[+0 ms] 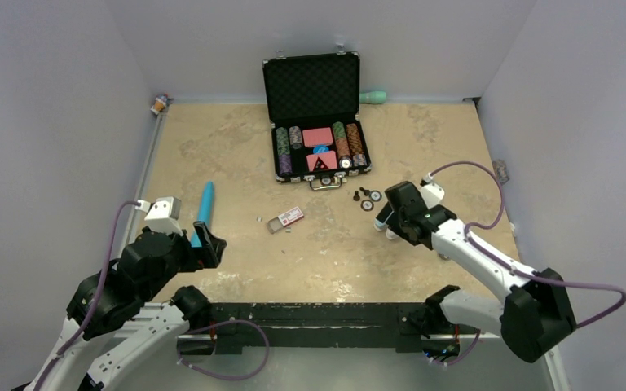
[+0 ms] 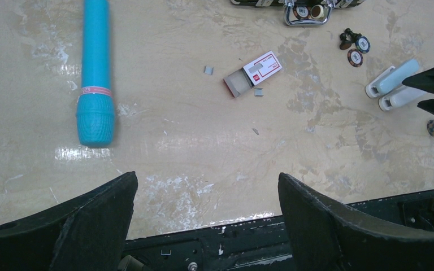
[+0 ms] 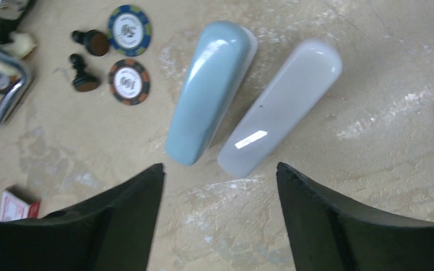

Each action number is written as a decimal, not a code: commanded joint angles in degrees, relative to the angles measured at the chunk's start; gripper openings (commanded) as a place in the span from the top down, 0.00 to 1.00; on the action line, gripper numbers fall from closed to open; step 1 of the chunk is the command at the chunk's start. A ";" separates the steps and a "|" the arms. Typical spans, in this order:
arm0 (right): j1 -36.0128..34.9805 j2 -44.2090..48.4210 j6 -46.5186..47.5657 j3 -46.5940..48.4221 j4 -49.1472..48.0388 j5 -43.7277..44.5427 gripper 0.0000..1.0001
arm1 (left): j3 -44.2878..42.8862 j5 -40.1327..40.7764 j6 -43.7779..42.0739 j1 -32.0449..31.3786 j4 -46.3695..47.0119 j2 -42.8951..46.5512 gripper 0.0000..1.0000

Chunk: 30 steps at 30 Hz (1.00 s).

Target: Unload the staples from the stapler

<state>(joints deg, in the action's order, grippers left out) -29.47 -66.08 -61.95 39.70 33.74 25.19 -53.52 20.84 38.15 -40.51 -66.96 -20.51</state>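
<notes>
- Top external view: the stapler [image 1: 385, 220] lies on the bench [image 1: 236, 138] right of centre, at the tips of the right fingers [image 1: 391, 218], which partly cover it. The left fingers [image 1: 209, 248] hover near the front-left edge, just beside a blue cylinder [image 1: 204, 205]. An open case [image 1: 316, 122] of poker chips stands at the back, with a small staple box [image 1: 285, 219] between it and the front edge.
- Left wrist view: the left fingers [image 2: 90, 226] are spread wide and hold nothing. Ahead lie the blue cylinder [image 2: 96, 73], the staple box [image 2: 253, 73] slid partly open, and loose staples [image 2: 208, 70] near it. The stapler [image 2: 394, 86] lies far right.
- Right wrist view: the right fingers [image 3: 118, 220] are spread wide, empty, hanging over the stapler. It shows as a blue half [image 3: 209, 90] and a white half [image 3: 280, 107] lying side by side; whether they join at a hinge cannot be told. Two poker chips [image 3: 129, 82] and two dark pegs [image 3: 82, 79] lie to the left, apart from it.
</notes>
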 commanded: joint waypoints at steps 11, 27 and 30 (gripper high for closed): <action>-7.28 13.04 17.55 3.72 -9.18 -10.96 0.01 | 0.29 -0.64 -1.39 0.22 1.70 -1.58 0.03; -24.26 -2.22 21.73 8.42 -21.26 -16.56 0.16 | 0.32 -0.23 -1.01 0.17 1.44 -1.23 0.03; -26.09 -6.67 21.20 10.74 -19.89 -14.87 0.19 | 0.29 -0.34 -1.06 0.18 1.61 -1.12 0.04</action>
<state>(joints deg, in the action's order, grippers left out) -53.67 -68.84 -41.58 45.91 16.14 9.47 -53.52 20.58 37.85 -40.51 -66.96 -21.41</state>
